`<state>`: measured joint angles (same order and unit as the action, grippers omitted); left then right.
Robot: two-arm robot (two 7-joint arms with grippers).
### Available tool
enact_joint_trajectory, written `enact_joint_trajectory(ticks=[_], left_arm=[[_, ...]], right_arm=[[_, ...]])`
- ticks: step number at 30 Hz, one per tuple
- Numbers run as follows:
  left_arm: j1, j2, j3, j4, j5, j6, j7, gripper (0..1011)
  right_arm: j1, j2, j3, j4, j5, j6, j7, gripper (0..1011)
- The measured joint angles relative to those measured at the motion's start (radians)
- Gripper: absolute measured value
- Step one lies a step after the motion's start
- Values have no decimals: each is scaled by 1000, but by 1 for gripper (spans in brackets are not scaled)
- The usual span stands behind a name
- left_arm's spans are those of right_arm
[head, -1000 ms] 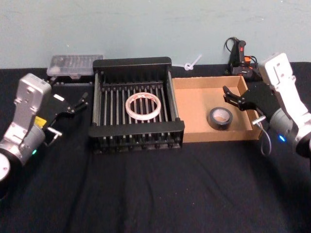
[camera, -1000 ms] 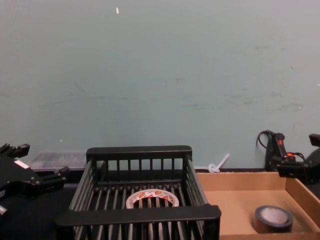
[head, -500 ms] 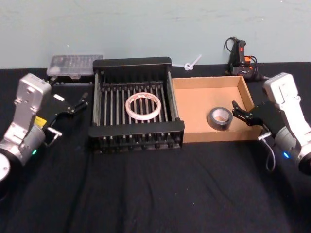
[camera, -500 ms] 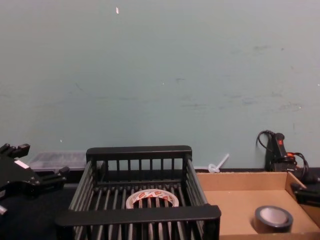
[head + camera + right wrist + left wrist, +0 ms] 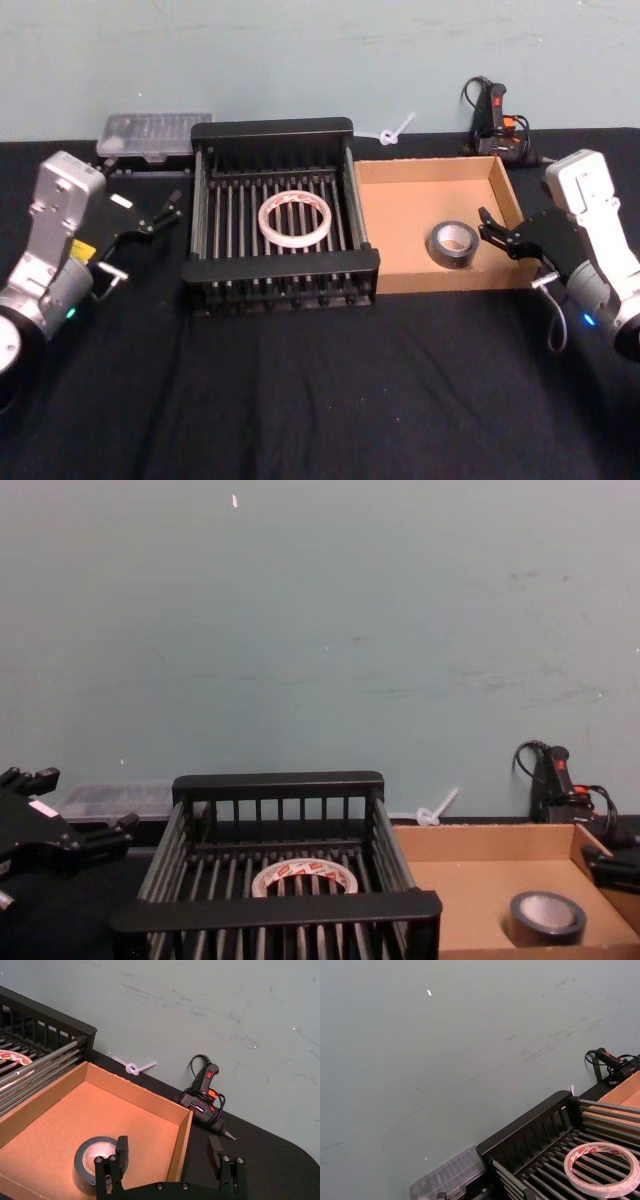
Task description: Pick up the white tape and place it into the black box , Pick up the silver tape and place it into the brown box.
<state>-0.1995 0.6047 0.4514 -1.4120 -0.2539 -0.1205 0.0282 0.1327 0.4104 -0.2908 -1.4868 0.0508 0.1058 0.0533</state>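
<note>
Head view: white tape [image 5: 295, 219] lies flat mid-floor of the black box [image 5: 283, 132]; silver tape [image 5: 452, 243] sits in the brown box [image 5: 430, 168] near its right wall. My right gripper [image 5: 499, 231] straddles that wall, fingers spread. My left gripper [image 5: 160, 212] hangs open, left of the crate.

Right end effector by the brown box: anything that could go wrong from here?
1. The right end effector is open and straddles the brown box right wall, as the right wrist view shows; a sideways move could drag the box.
2. The silver tape lies close by in the box; a dip could knock it.
3. The glue gun sits just behind the box; swinging back could snag its cord.
</note>
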Motion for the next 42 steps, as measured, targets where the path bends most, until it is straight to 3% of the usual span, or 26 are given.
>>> enact_joint_trajectory(ticks=[42], left_arm=[[0, 0, 0, 0, 0, 0, 0, 1001]], right_arm=[[2, 2, -3, -1, 0, 1, 1, 1002]])
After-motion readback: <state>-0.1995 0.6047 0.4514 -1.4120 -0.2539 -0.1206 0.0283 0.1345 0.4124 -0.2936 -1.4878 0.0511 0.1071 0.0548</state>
